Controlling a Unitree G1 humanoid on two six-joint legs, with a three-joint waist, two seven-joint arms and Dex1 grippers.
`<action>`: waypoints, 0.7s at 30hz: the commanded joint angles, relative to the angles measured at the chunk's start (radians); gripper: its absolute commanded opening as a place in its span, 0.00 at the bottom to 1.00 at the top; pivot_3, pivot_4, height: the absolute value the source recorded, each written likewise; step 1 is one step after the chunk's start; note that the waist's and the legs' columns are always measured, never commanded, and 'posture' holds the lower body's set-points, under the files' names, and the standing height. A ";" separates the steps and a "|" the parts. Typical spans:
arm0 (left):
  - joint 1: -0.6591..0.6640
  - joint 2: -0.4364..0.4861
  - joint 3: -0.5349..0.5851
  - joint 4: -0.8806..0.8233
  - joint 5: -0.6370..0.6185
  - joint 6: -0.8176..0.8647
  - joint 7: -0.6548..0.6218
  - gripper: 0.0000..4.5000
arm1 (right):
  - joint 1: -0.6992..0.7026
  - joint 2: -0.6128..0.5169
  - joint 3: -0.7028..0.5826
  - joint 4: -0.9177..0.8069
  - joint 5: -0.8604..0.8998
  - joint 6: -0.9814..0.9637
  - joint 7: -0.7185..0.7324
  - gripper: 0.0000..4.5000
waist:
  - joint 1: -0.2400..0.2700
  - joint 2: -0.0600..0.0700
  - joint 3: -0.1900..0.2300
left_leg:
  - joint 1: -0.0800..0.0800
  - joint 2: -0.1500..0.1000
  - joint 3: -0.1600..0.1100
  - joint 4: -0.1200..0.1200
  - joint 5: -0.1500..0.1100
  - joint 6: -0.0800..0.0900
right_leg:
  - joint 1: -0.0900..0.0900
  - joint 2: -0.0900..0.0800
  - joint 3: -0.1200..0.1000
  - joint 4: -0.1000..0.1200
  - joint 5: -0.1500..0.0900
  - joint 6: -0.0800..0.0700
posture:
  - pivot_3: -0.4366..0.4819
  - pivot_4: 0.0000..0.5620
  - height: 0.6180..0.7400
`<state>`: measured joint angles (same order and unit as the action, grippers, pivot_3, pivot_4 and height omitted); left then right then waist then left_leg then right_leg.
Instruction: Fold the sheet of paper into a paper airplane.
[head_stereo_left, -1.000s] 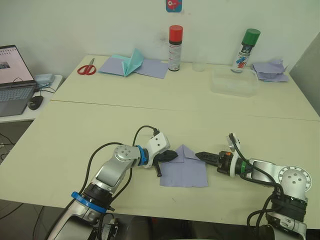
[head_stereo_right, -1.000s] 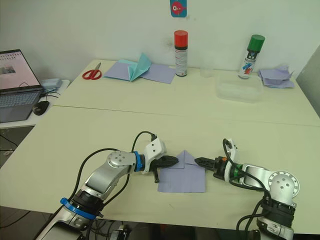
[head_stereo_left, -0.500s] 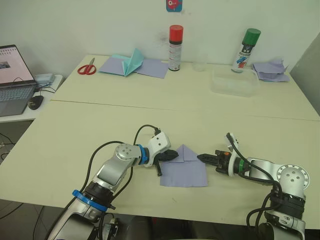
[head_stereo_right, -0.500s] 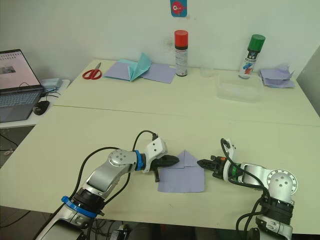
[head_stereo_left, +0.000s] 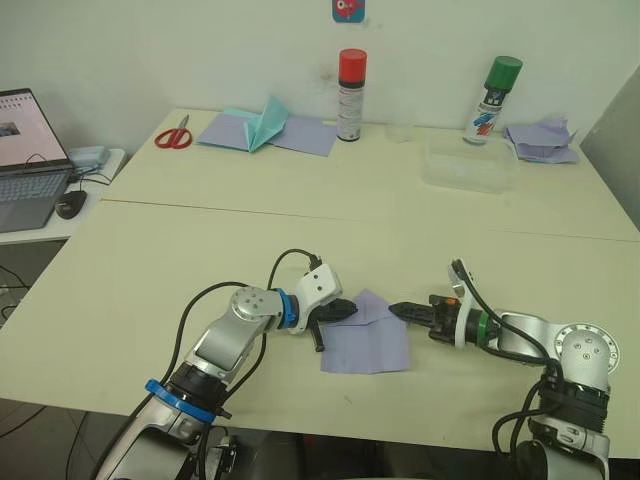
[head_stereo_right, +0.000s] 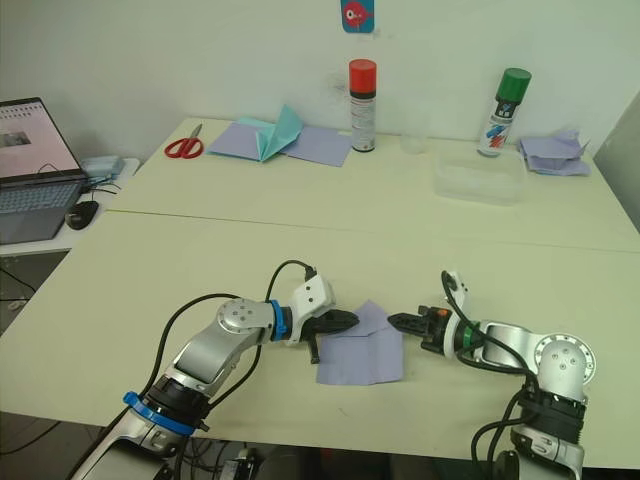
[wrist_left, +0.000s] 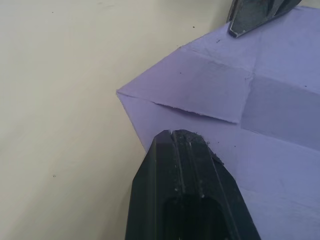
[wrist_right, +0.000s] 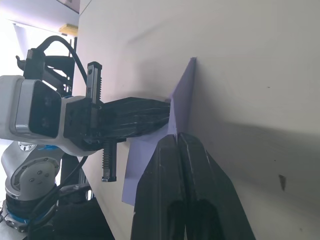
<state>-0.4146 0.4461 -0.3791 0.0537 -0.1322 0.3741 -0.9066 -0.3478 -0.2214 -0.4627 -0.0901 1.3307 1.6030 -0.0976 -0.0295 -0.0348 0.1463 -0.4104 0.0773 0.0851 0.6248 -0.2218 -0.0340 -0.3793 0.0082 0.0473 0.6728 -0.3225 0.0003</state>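
- The sheet of paper (head_stereo_left: 366, 336), pale lavender, lies near the front edge of the tabletop (head_stereo_left: 200, 250), roughly midway between its left and right sides. Its top corners are folded in to a point; the right side appears slightly lifted, though the head views leave this uncertain.
- Left gripper (head_stereo_left: 348, 311): fingers pressed together, tip resting on the sheet's left folded flap, near the point. The left wrist view shows the closed fingers (wrist_left: 187, 165) lying on top of the paper with nothing between them.
- Right gripper (head_stereo_left: 396, 309): fingers together, tip at the sheet's right edge. In the right wrist view the closed fingers (wrist_right: 175, 165) meet the paper's edge; whether any paper is pinched cannot be confirmed.
- Back left of the tabletop: red scissors (head_stereo_left: 175, 136), a teal folded paper (head_stereo_left: 265, 123) on flat lavender sheets (head_stereo_left: 305, 137).
- Back edge: a red-capped spray can (head_stereo_left: 350, 96) and a green-capped spray can (head_stereo_left: 494, 100).
- Back right: a clear plastic container (head_stereo_left: 468, 165) and a crumpled lavender paper pile (head_stereo_left: 541, 141).
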 joint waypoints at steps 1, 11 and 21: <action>0.023 0.004 -0.033 0.072 0.063 0.027 0.023 0.00 | -0.016 -0.004 0.014 0.001 0.042 -0.011 -0.002 0.01 | 0.000 0.000 0.000 | -0.001 0.000 0.000 0.000 0.000 0.000 | -0.001 0.000 0.000 0.000 0.000 0.000 | 0.48 0.27 1.00; 0.016 0.004 -0.038 0.061 0.057 0.025 0.009 0.00 | 0.001 -0.013 0.061 -0.001 0.068 -0.052 -0.014 0.01 | 0.000 0.000 0.000 | -0.006 0.000 0.000 0.001 0.000 0.000 | -0.005 0.000 0.000 0.000 0.001 0.001 | 0.48 0.27 1.00; 0.002 -0.017 -0.056 0.011 0.028 0.024 -0.049 0.00 | 0.001 -0.034 0.092 0.008 0.094 -0.088 -0.022 0.01 | 0.000 0.000 0.000 | -0.008 -0.001 0.000 0.001 0.000 0.001 | -0.007 0.000 0.000 0.000 0.001 0.001 | 0.48 0.27 1.00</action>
<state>-0.4260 0.4390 -0.3813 0.0452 -0.1312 0.3689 -0.9405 -0.3441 -0.2429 -0.3683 -0.0717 1.3934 1.5328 -0.1165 -0.0294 -0.0348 0.1462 -0.4184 0.0765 0.0850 0.6253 -0.2215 -0.0334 -0.3860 0.0083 0.0469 0.6728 -0.3217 0.0017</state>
